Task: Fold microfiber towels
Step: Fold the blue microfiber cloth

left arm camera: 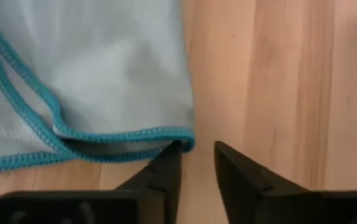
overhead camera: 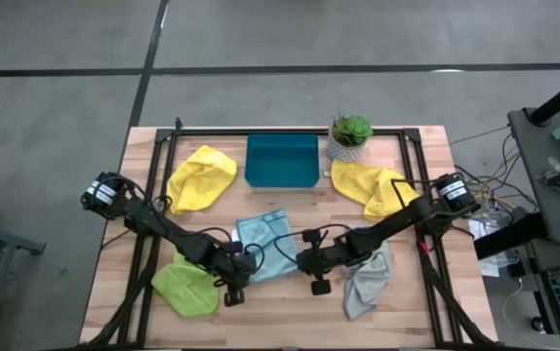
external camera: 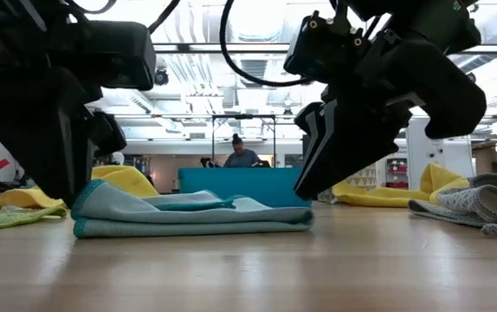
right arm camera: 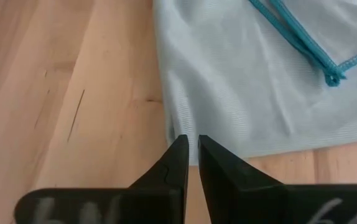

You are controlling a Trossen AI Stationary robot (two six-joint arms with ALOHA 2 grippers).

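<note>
1. The light blue towel (overhead camera: 268, 244) lies at the middle of the table (overhead camera: 290, 302), doubled over on itself with its teal hems stacked; it looks folded at least once, though whether a second fold is owed I cannot say from these views.
2. The left gripper (left arm camera: 196, 163) sits at its near corner, fingers parted a little and holding nothing.
3. The right gripper (right arm camera: 193, 152) sits at the opposite edge, fingers nearly pressed together, with the towel's edge between them.
4. Four towels are not yet folded: the lime green towel (overhead camera: 184, 287) and grey towel (overhead camera: 368, 281) crumpled at the front, and the two yellow towels (overhead camera: 202, 177) (overhead camera: 370, 185) either side of the teal tray (overhead camera: 282, 161).
5. So roughly one of five is underway.
</note>
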